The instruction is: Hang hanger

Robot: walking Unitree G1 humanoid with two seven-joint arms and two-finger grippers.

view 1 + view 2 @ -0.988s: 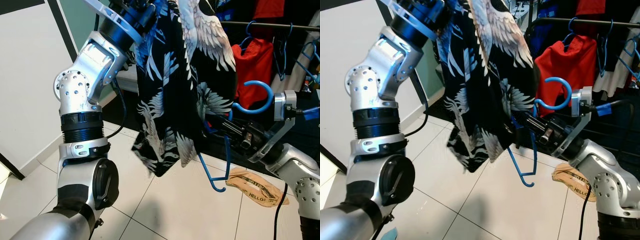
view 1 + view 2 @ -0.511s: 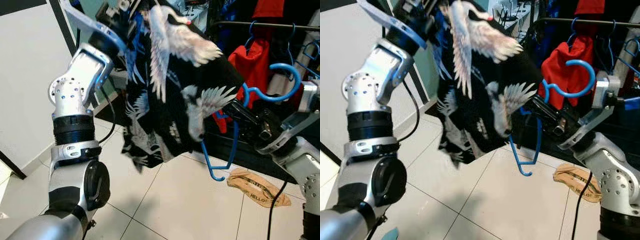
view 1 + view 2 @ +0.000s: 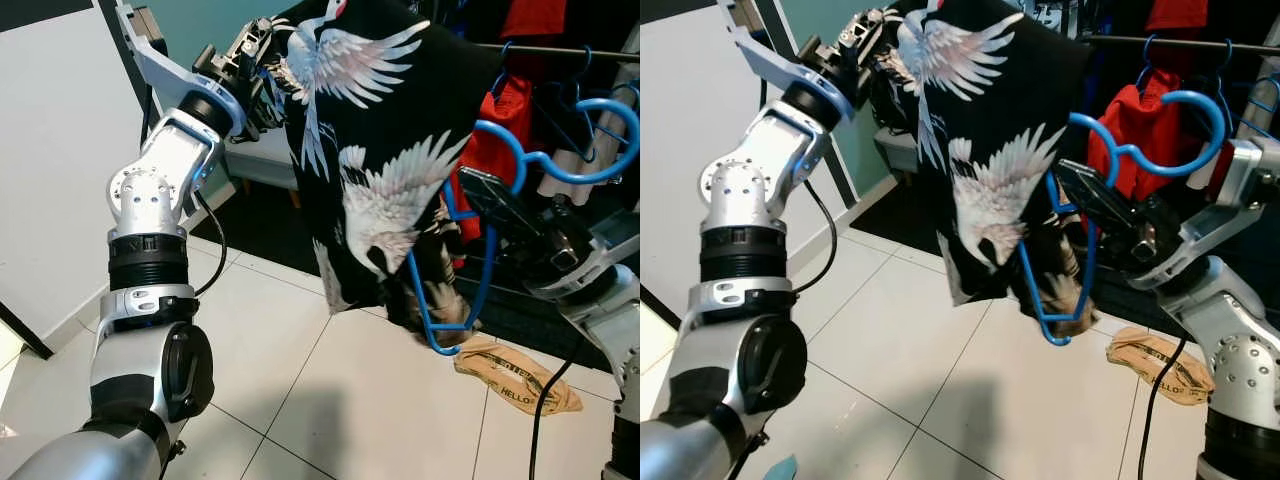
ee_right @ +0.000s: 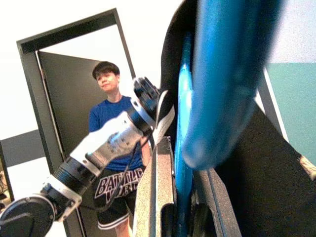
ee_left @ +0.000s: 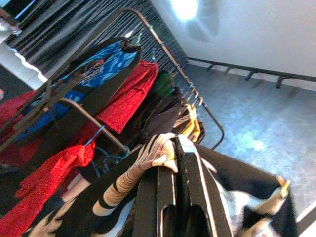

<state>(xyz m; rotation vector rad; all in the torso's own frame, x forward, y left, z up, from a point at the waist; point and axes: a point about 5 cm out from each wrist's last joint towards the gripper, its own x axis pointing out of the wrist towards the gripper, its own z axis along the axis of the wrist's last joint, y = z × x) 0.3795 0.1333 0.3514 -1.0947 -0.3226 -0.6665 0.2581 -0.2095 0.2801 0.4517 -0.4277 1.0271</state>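
My left gripper (image 3: 262, 55) is raised high at the upper left and is shut on the collar edge of a black shirt with white crane prints (image 3: 385, 150). In the left wrist view the fingers (image 5: 170, 197) pinch the fabric. The shirt hangs spread toward the right. My right gripper (image 3: 478, 190) is shut on a blue plastic hanger (image 3: 487, 270) just below its neck. The hanger's hook (image 3: 575, 172) points up and right, and its lower loop sits against the shirt's hem. In the right wrist view the blue hanger (image 4: 185, 148) runs between the fingers.
A dark clothes rail (image 3: 560, 50) crosses the upper right, carrying a red garment (image 3: 505, 110) and more blue hangers (image 3: 562, 115). A brown paper bag (image 3: 515, 375) lies on the white tile floor. A person in a blue shirt (image 4: 116, 148) stands in a doorway behind my left arm.
My left arm has swung the shirt down, spreading it out. My right gripper has lifted the blue hanger higher, up against the shirt and nearer the rail.
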